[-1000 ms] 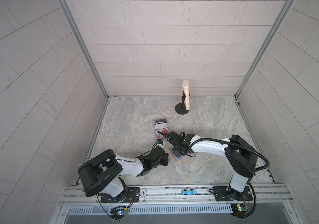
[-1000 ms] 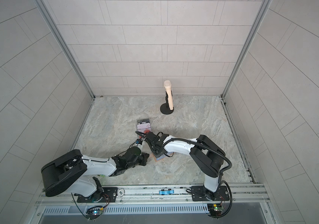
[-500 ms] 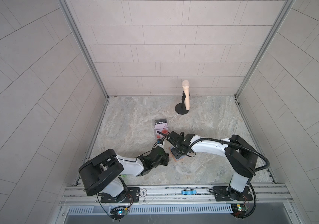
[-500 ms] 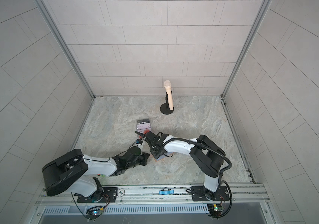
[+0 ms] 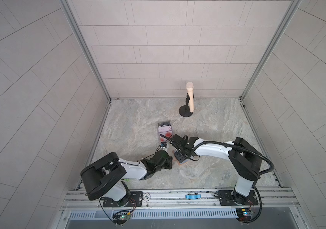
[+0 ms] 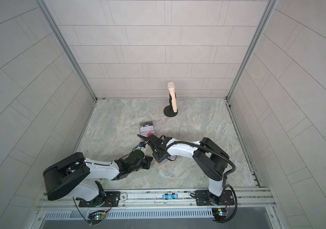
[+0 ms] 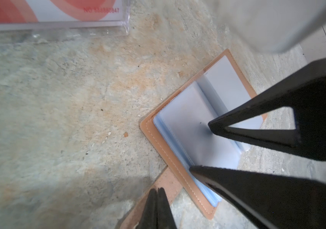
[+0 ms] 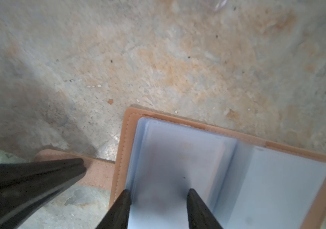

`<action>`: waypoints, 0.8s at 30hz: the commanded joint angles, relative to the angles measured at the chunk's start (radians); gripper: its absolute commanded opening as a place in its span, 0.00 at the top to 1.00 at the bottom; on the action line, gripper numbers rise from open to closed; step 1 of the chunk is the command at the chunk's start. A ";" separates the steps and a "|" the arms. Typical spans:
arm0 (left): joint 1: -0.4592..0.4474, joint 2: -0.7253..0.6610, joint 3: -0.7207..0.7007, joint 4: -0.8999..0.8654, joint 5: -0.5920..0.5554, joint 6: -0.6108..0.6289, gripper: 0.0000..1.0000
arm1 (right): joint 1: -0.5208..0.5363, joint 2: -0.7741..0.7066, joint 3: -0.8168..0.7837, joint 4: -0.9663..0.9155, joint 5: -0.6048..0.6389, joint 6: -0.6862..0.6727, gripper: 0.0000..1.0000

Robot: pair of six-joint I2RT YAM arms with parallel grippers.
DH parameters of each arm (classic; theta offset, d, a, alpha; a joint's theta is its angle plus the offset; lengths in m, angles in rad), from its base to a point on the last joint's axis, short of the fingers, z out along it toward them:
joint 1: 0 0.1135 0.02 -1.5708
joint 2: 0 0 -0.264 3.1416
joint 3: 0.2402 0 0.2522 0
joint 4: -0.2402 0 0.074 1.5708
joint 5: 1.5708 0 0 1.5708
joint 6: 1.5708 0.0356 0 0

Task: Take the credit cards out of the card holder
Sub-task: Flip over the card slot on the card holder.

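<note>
The card holder (image 8: 178,158) lies open on the stone floor, tan leather with blue-grey sleeves (image 7: 188,126); in both top views only its corner (image 5: 183,162) (image 6: 163,162) shows under the arms. My left gripper (image 7: 158,191) is shut, with its tips resting on the holder's snap tab (image 8: 98,172). My right gripper (image 8: 159,195) is open, one finger on each side of a sleeve page. Three credit cards lie in a clear plastic box (image 5: 165,130) (image 6: 147,128): dark "Vip", pale pink, and white with red circles (image 7: 49,10).
A cream microphone on a black round stand (image 5: 189,99) (image 6: 172,97) rises at the back of the floor. Tiled walls enclose three sides. The clear box's wall (image 7: 59,29) sits a short way beyond the card holder.
Both arms stay almost where they were. The right gripper has shifted slightly over the open card holder, and the left one still rests on the tab.
</note>
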 commanded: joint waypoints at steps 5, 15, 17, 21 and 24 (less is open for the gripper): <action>0.008 0.007 -0.034 -0.132 -0.013 0.022 1.00 | -0.038 0.013 -0.013 -0.006 -0.008 0.015 0.61; 0.008 0.005 -0.019 -0.151 -0.012 0.030 1.00 | -0.043 0.023 -0.004 -0.050 0.064 -0.001 0.63; 0.008 0.006 -0.018 -0.153 -0.012 0.032 1.00 | -0.043 0.022 -0.003 -0.052 0.067 -0.007 0.63; 0.008 0.005 -0.018 -0.158 -0.013 0.034 1.00 | -0.048 0.022 -0.003 -0.051 0.055 -0.011 0.67; 0.009 0.005 -0.018 -0.161 -0.013 0.036 1.00 | -0.054 0.017 -0.005 -0.051 0.056 -0.014 0.67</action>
